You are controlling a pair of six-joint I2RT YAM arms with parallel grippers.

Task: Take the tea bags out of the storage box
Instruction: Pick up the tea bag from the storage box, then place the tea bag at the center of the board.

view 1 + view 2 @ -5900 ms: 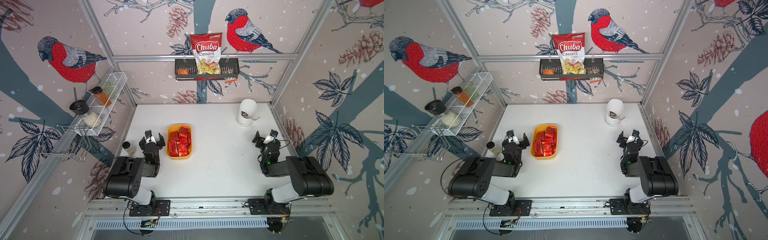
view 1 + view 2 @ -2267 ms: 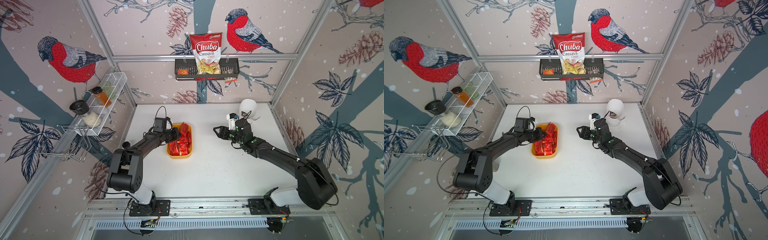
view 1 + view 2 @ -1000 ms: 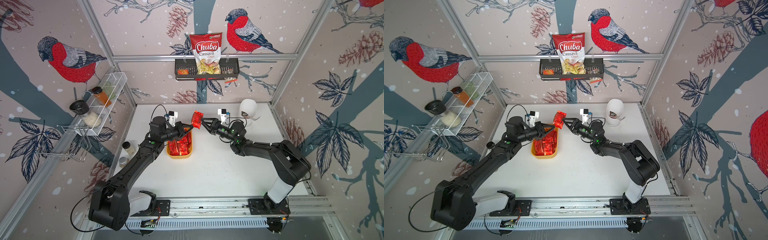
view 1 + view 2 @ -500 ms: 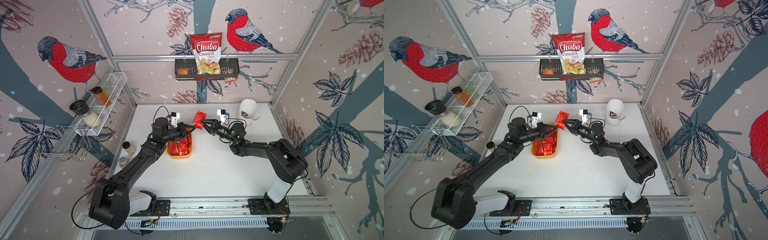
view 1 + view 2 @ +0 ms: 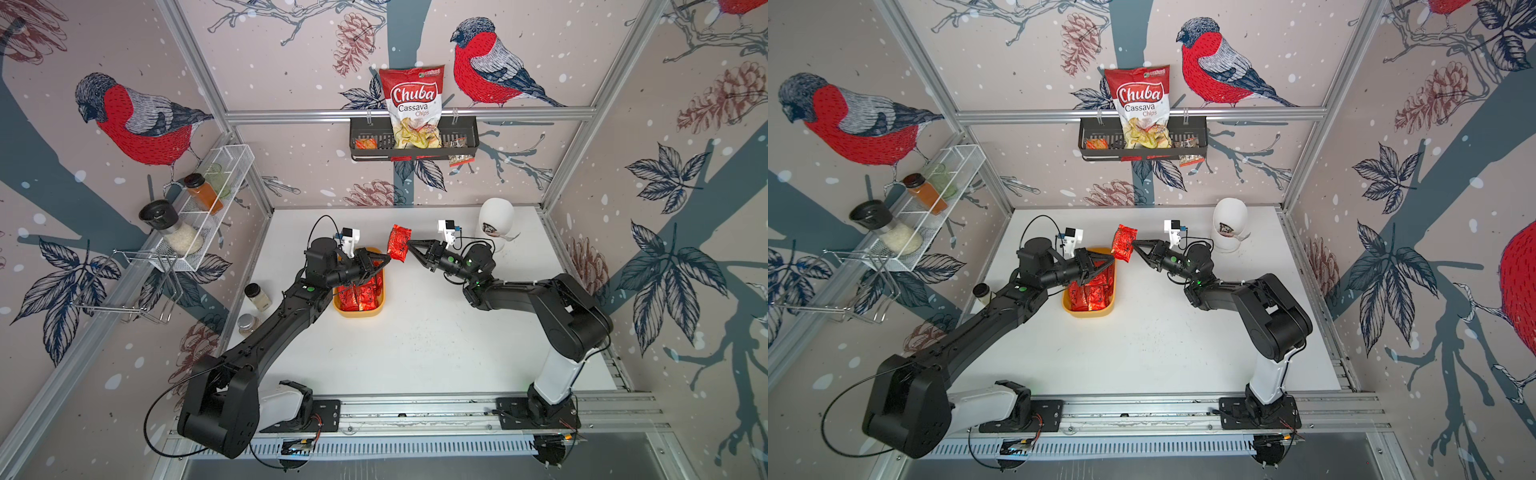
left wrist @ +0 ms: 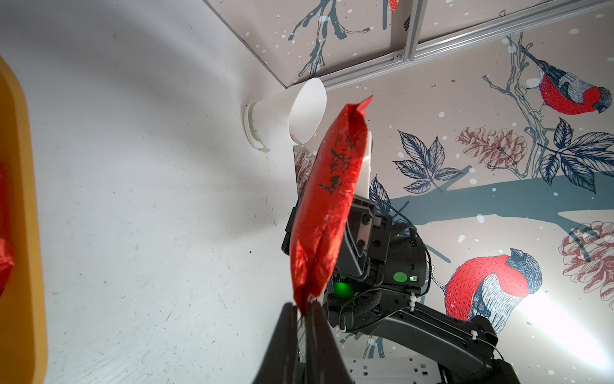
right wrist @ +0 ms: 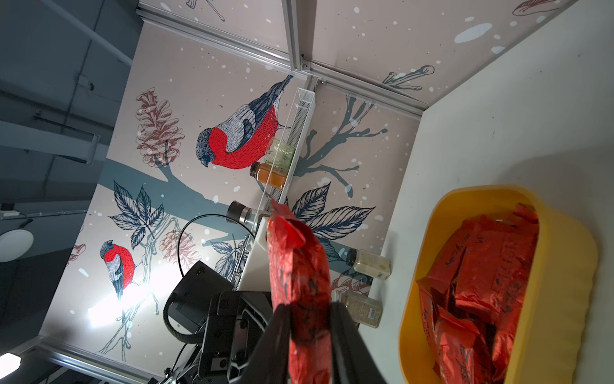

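Currently one tea bag (image 5: 399, 248) hangs over the table, just right of the storage box (image 5: 360, 312). Left pincer (image 5: 389, 258) pinches its corner, right pincer (image 5: 409, 244) closes on its other side. Other tea bags (image 5: 357, 294) lie inside the box.

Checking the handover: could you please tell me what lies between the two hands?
One red tea bag, gripped by the left hand with the right hand closing on it, seen in both top views.

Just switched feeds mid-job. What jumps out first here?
A red tea bag hangs in mid-air near the storage box's far end, pinched at a corner by the left gripper while the right gripper closes its jaws on the other side. More red sachets fill the box.
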